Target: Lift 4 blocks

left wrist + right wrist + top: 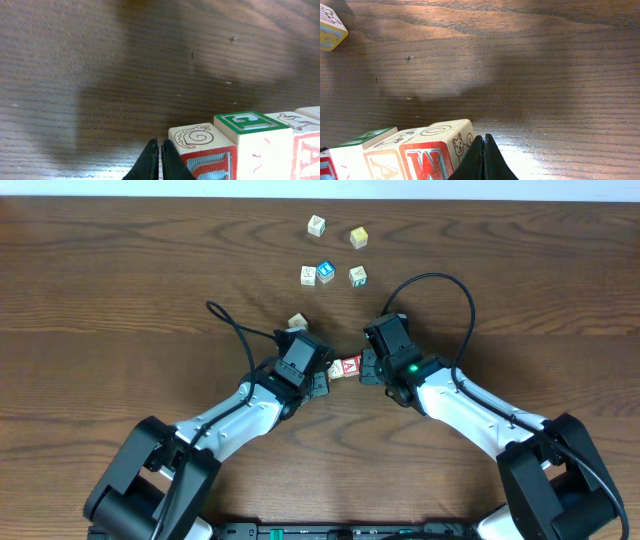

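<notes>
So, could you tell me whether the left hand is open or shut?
Shut: on the left hand the black fingertips touch, nothing between them.

light: bright, even from above on table (120,270) | shadows: broad soft dark patches on the wood in both wrist views | glare: pale sheen on near wood, right wrist | focus: overhead sharp; left wrist far wood blurred

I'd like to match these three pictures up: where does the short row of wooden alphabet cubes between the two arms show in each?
Overhead: the row of wooden alphabet cubes sits mid-table, between the arms' tips.
Left wrist: bottom right, beside the shut left gripper.
Right wrist: bottom left, beside the shut right gripper.
Shared landmark: the row's green-topped cube, in both wrist views.
</notes>
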You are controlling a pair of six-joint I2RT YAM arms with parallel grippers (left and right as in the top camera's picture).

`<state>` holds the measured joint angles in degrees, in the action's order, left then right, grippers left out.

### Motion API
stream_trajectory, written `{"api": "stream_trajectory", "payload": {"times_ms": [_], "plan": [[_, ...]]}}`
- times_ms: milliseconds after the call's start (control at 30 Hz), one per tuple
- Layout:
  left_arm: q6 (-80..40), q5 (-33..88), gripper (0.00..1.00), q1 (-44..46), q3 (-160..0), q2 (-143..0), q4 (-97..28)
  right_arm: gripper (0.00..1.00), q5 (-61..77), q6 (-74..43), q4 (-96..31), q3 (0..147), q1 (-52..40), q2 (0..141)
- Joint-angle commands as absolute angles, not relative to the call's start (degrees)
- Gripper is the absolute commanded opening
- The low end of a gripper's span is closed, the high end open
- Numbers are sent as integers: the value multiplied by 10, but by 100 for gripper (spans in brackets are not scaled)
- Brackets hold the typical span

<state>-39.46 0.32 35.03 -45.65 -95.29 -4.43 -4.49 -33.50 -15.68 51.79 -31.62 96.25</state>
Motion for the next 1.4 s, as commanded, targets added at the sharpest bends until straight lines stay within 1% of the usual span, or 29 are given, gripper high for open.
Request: {"api": "stream_trajectory", "payload": {"times_ms": [0, 1367], "plan": [[-406, 186, 7, 396, -489, -945, 10, 1, 194, -347, -131, 544, -363, 960], [-401, 184, 7, 396, -489, -945, 10, 1, 200, -347, -142, 543, -376, 1012]]}}
